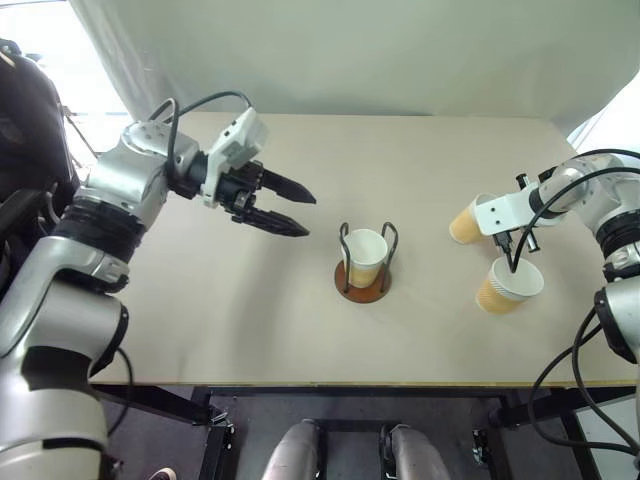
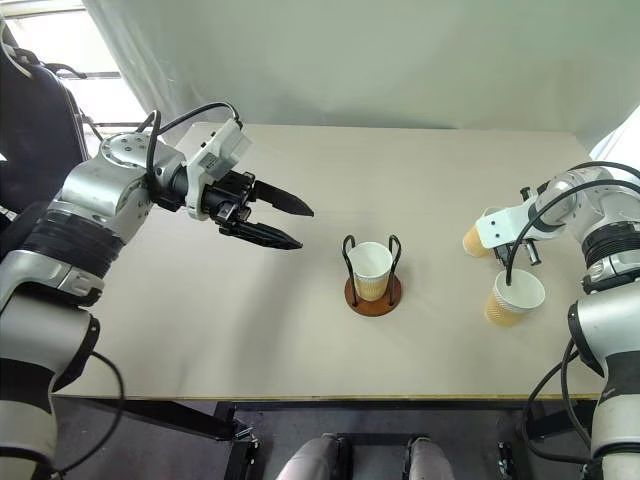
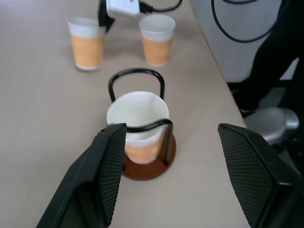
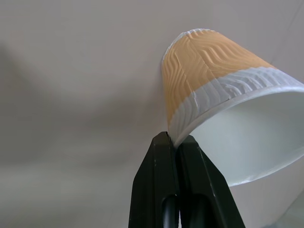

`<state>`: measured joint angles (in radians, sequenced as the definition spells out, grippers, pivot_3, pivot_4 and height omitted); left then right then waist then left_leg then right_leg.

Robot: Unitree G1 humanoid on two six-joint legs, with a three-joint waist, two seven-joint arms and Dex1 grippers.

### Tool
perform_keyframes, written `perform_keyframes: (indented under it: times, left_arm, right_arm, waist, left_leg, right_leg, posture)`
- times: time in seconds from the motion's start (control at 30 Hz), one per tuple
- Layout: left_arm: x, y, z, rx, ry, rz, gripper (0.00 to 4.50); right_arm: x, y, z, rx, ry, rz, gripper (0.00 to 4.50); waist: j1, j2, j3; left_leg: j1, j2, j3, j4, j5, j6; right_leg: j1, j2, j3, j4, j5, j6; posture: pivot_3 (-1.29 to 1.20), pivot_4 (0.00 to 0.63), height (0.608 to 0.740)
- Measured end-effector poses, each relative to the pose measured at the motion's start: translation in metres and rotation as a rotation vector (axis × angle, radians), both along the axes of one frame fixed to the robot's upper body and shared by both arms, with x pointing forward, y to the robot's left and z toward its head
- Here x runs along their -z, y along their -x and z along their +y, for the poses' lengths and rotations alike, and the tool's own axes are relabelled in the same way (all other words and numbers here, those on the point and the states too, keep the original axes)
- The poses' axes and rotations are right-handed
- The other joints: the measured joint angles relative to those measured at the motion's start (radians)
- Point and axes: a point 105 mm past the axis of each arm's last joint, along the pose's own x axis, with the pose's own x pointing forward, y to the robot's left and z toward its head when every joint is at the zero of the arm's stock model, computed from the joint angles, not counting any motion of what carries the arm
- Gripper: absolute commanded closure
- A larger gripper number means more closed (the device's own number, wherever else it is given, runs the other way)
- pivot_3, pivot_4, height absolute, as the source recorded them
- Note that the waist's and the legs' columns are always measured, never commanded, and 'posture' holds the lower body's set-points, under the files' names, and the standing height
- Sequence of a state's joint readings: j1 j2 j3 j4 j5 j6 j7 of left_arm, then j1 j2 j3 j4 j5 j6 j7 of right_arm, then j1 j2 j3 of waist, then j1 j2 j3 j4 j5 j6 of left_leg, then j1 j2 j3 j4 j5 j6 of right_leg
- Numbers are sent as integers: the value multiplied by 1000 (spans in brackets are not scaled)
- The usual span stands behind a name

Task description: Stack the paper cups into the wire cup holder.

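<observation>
One cup (image 1: 366,257) sits in the holder (image 1: 363,285); right end effector (image 4: 176,142) pinches a second cup's (image 4: 216,90) rim, left end effector (image 1: 283,206) open. Next, lift it over the holder.

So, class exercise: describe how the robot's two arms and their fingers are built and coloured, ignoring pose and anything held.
Both arms have silver-grey metal shells with black ribbed joint sections and looping black cables. The left gripper has a white boxy module at the wrist, then two long, black, tapering fingers with finely textured inner faces. The right gripper sits on a white bracket, with two slim black fingers.
</observation>
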<state>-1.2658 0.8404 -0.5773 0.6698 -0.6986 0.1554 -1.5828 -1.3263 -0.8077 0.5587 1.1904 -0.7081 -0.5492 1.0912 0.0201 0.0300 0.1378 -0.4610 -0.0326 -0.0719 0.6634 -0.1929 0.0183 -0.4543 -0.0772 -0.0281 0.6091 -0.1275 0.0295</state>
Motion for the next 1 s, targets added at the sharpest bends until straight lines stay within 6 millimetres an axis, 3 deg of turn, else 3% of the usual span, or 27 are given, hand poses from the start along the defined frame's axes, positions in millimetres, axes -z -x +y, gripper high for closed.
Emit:
perform_keyframes:
  times: [0.33, 0.73, 1.0]
  left_arm:
    - [0, -8, 11, -54, 102, -19, 1194]
    - [17, -19, 19, -114, 104, 0, 1194]
    - [36, -27, 18, -134, 82, 15, 1194]
  right_arm:
    - [-35, 9, 12, -131, 102, -31, 4489]
    - [-90, 33, 83, -344, 121, -138, 4489]
    - [-114, 58, 111, -434, 135, -191, 4489]
  waist:
    - [-10, 0, 0]
    - [-9, 0, 0]
    - [-8, 0, 0]
  left_leg:
    - [1, 0, 0, -1, 1, 1]
    - [0, 0, 0, -1, 2, 4]
    - [-1, 0, 0, -1, 3, 4]
  right_leg:
    - [0, 0, 0, 0, -1, -2]
    - [0, 1, 0, -1, -4, -2]
    - [0, 1, 0, -1, -5, -1]
  posture:
    - [0, 150, 740]
    - [0, 150, 740]
    - [0, 150, 740]
